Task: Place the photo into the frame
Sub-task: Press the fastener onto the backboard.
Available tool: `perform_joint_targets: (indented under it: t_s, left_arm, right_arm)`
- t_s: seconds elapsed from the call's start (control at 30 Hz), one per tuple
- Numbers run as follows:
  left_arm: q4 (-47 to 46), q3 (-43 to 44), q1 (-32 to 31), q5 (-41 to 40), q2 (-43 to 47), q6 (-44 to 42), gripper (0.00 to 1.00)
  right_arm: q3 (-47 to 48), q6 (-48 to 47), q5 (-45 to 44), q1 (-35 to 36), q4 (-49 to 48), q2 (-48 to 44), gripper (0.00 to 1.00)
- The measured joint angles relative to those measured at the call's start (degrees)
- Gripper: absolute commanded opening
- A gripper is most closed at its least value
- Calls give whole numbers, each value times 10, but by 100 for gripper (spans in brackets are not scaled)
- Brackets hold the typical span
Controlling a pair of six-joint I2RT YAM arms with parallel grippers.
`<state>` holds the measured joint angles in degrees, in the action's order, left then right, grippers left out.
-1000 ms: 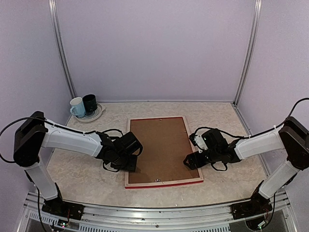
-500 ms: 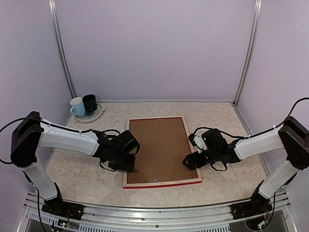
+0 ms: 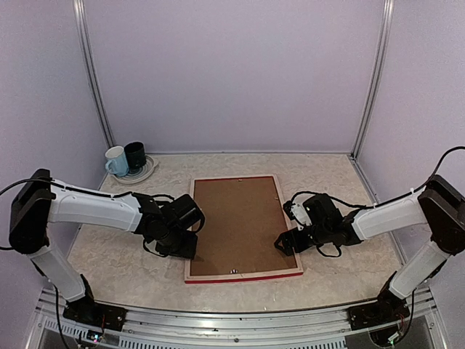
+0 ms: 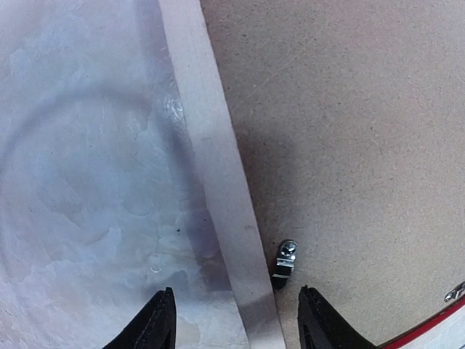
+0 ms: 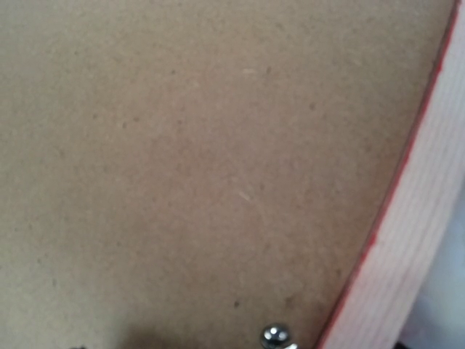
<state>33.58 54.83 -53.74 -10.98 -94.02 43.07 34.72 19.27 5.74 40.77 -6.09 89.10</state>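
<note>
The frame (image 3: 243, 274) lay face down, backing board (image 3: 240, 218) up. Left gripper (image 4: 238, 321) straddled its left rail, fingers (image 4: 161, 323) apart; right gripper (image 3: 285, 243), jaws spread, at its right.

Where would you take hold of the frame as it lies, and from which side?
By its left rail, from above. The frame lies flat, back up, so only the narrow rails offer jaws a hold; the left gripper straddles this one.
</note>
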Motion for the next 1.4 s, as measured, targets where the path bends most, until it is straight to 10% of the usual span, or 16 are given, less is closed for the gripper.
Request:
perform_joint_targets:
  t_s: [1.4]
  left_arm:
    - [-20, -4, 32, 16, -20, -42, 47]
  right_arm:
    - [2, -2, 5, 1, -11, 7, 85]
